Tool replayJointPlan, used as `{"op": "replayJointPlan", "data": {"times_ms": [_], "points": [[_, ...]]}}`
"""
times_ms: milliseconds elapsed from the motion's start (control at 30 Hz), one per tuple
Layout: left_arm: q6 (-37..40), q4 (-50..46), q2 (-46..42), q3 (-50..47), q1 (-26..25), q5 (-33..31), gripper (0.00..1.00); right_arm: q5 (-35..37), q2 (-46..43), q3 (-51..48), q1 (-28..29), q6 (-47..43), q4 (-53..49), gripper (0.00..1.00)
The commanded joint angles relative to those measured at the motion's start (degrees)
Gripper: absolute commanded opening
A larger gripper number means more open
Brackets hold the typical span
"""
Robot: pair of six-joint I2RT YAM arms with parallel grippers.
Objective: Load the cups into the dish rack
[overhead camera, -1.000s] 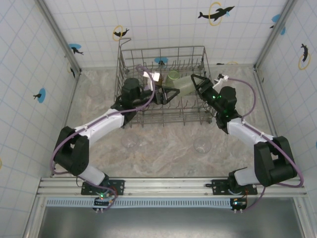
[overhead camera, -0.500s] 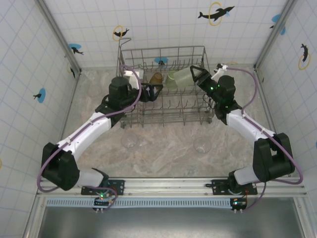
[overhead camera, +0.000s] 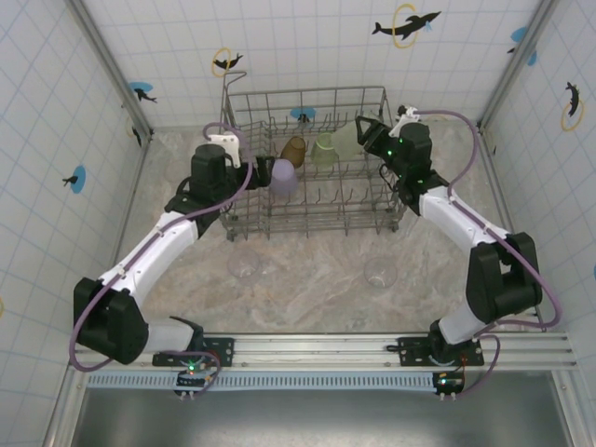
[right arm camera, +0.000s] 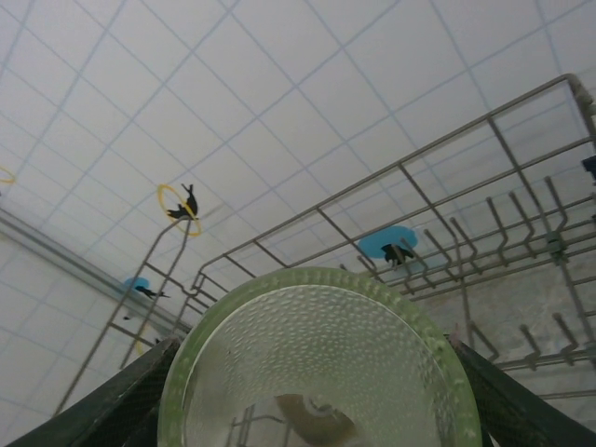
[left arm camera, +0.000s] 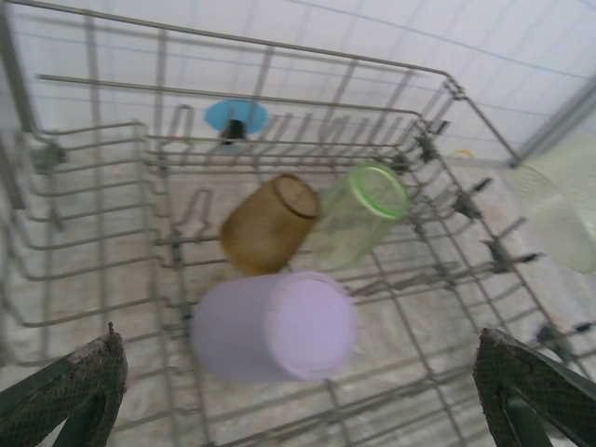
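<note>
Left tool (overhead camera: 259, 173) is spread wide and released, holding nothing, at the left side of the dish rack (overhead camera: 307, 216). Left wrist view: both fingers (left arm camera: 79, 391) sit at the bottom corners, and the lilac cup (left arm camera: 275, 326) lies tilted on the rack wires just ahead of them, base toward the camera, not gripped.

Behind the lilac cup, an amber cup (left arm camera: 270, 223) and a pale green cup (left arm camera: 358, 214) lean on the tines side by side, looking like they touch.

Right tool (overhead camera: 368, 140) grasps a second pale green cup (overhead camera: 346, 138) and holds it above the rack's far right part, jaws partly apart around its wall. Right wrist view: that cup's round textured end (right arm camera: 321, 363) faces the lens with a dark finger (right arm camera: 130, 391) on either side.

Two clear cups stand on the worktop (overhead camera: 317, 298) in front of the rack, one left (overhead camera: 244, 264), one right (overhead camera: 381, 272), well apart, neither tool near them.
</note>
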Motion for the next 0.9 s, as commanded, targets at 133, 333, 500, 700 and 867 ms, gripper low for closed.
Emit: {"op": "replayJointPlan", "data": {"times_ms": [133,333,500,700,867], "points": [[1.31,-1.98,-0.3,1.62,6.98,-5.09,0.98,8.82,3.33,6.23,0.95,-11.8,-3.42,0.53],[-3.33,0.23,0.34,-0.75,11.8,-3.81,0.97,12.47,7.13,9.47,1.22,-16.79,-4.84,0.53],[-3.93,3.28,1.05,-0.43,11.84,6.46,0.98,13.34,11.3,13.22,1.65,-19.09,-4.93,0.53],[-3.81,2.09,0.63,1.62,11.92,9.82,0.98,14.66,17.0,19.78,1.89,-21.6,-7.43,0.53],[-1.22,-2.46,-0.08,4.85,11.92,5.81,0.97,16.07,20.9,24.12,2.22,-23.69,-9.38,0.53]]}}
